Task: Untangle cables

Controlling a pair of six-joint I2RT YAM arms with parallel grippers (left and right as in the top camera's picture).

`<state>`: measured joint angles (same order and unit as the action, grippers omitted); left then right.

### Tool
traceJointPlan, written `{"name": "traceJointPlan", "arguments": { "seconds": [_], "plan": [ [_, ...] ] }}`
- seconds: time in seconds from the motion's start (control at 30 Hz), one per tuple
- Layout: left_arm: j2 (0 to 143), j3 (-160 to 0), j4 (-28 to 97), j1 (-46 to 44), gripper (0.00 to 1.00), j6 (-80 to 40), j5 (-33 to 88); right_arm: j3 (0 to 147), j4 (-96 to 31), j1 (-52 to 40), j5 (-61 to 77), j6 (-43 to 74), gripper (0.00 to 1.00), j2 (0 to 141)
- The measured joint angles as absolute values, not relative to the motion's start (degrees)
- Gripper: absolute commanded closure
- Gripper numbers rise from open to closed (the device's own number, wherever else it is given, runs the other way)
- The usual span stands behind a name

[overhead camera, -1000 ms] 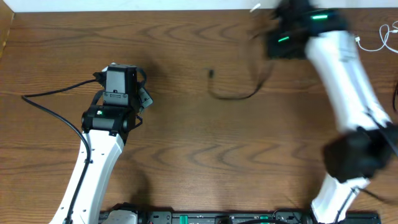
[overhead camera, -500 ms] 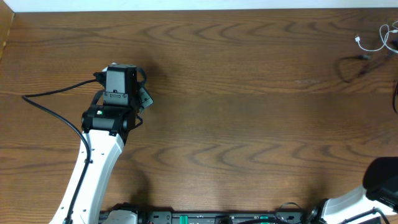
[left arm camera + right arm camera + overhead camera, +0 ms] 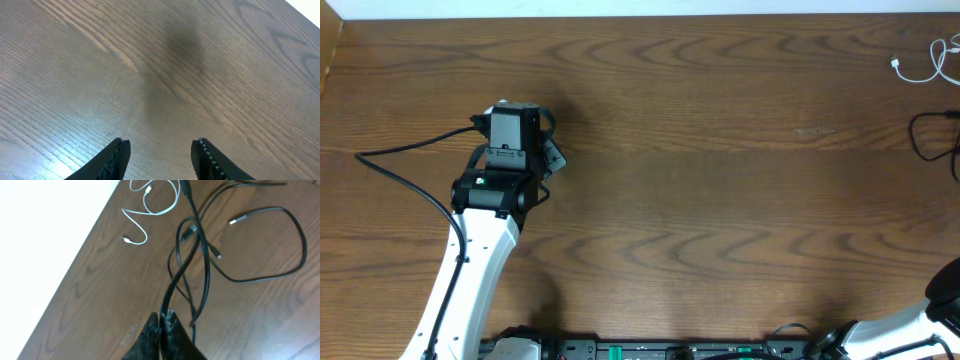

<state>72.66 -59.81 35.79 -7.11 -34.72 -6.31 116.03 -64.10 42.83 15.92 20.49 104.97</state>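
Observation:
My right gripper [image 3: 164, 316] is shut on a strand of the black cable [image 3: 250, 245], which rises from the jaws and spreads into loose crossing loops on the wood. Its plug ends lie free. The white cable [image 3: 150, 200] lies curled beyond it near the table's far edge. From overhead, the black cable [image 3: 925, 135] and white cable [image 3: 920, 65] sit apart at the right edge, and the right gripper itself is out of frame there. My left gripper [image 3: 161, 150] hangs open over bare wood with nothing between its fingers. It shows at the left [image 3: 550, 155] in the overhead view.
The thick black wire [image 3: 410, 160] of the left arm trails across the table's left side. Part of the right arm [image 3: 945, 290] shows at the lower right corner. The table's back edge [image 3: 640, 17] meets a white wall.
The right arm swept from the upper middle off the right side, dragging the black cable from the table's centre to the right edge. The left arm has not moved.

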Motion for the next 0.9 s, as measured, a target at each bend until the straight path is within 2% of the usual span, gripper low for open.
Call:
{"name": "traceJointPlan", "arguments": {
  "seconds": [0.07,0.13,0.37,0.47,0.6,0.63,0.9],
  "plan": [
    [72.66,-59.81,35.77,-7.11,0.55,-34.72,-6.31,115.48,-63.83,42.83,15.84,20.73,0.32,104.97],
    [72.66,-59.81,35.79,-7.11,0.55,-34.72,-6.31,114.91,-63.83,42.83,15.66,20.82,0.19,104.97],
    [72.66,-59.81,35.77,-7.11,0.54,-34.72,-5.89,114.67,-63.72,42.26,17.32,20.45,0.14,104.97],
    [72.66,-59.81,35.77,-7.11,0.48,-34.76,-5.23,114.65,-63.24,39.72,18.96,18.68,0.14,104.97],
    [72.66,-59.81,35.79,-7.11,0.32,-34.68,-4.62,114.65,-63.18,33.41,20.38,15.9,0.12,104.97],
    [72.66,-59.81,35.79,-7.11,0.02,-34.61,-4.56,114.65,-63.2,31.29,20.71,15.2,0.12,104.97],
    [72.66,-59.81,35.77,-7.11,0.02,-34.74,-2.96,114.63,-66.59,16.16,21.74,10.83,0.09,104.97]
  ]
}}
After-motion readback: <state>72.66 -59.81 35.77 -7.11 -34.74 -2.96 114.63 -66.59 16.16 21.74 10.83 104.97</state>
